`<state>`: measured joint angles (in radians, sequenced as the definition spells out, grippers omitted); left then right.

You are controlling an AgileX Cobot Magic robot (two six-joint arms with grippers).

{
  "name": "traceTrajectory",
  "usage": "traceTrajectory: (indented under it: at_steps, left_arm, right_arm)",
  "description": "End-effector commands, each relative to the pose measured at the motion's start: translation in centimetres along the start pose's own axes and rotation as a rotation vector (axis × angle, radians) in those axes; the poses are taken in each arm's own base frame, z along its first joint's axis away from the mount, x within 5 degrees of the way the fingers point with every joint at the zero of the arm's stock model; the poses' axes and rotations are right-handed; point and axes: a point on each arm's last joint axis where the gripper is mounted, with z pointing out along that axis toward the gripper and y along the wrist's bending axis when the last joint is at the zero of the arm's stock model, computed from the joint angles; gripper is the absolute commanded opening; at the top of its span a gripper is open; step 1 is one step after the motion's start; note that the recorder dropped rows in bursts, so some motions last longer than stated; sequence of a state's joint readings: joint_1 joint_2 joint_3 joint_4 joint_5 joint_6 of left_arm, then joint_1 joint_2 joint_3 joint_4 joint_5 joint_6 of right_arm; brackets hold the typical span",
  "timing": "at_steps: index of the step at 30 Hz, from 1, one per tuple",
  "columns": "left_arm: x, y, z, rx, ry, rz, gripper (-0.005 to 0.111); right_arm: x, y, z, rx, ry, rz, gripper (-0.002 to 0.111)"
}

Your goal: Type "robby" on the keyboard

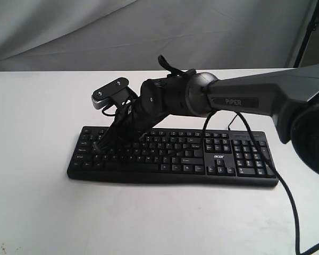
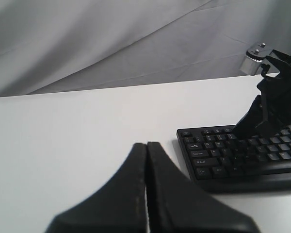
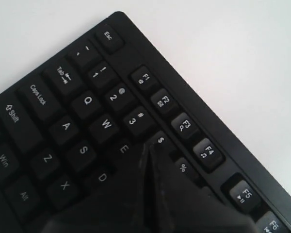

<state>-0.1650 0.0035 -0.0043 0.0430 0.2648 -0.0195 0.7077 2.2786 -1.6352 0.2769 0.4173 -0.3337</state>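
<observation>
**Pointing at the upper letter row, both end effectors pinched together**

White, smooth and matte, the surface spreads under everything, with a creased grey cloth hanging behind it. Across its middle lies the keyboard. It is a wide, flat slab of black plastic with rounded corners. Its low square keys carry white legends, and a small white "acer" mark sits beside the number pad.

My right arm, in a dark grey casing lettered "PiPER", reaches in from the right and bends down over the letter block. It carries a silvery wrist camera on top.

My right end effector has its two black, wedge-shaped fingers pressed flat together into one blunt point. That point sits next to the E key and the $ key, hiding the keys past them. Whether it touches a keycap I cannot tell.

My left end effector is likewise pinched together, with only a hairline seam between its matte, slightly scuffed black fingers. It hangs over bare surface off the keyboard's Esc end.

A thin black cable drapes over the number pad and off the front edge.
</observation>
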Motion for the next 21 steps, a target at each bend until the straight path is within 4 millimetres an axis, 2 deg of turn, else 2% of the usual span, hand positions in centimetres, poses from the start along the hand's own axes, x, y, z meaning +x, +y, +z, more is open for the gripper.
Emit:
traceTrajectory:
  at_steps: [1, 12, 21]
  left_arm:
    - [0.06, -0.03, 0.01, 0.005, -0.007, 0.003, 0.000]
    - [0.06, -0.03, 0.01, 0.005, -0.007, 0.003, 0.000]
    - [0.06, -0.03, 0.01, 0.005, -0.007, 0.003, 0.000]
  right_arm:
    - [-0.33, -0.02, -0.22, 0.007, -0.012, -0.015, 0.000]
    - [-0.30, -0.04, -0.22, 0.009, -0.008, -0.014, 0.000]
    - [0.45, -0.09, 0.75, 0.007, 0.022, -0.016, 0.000]
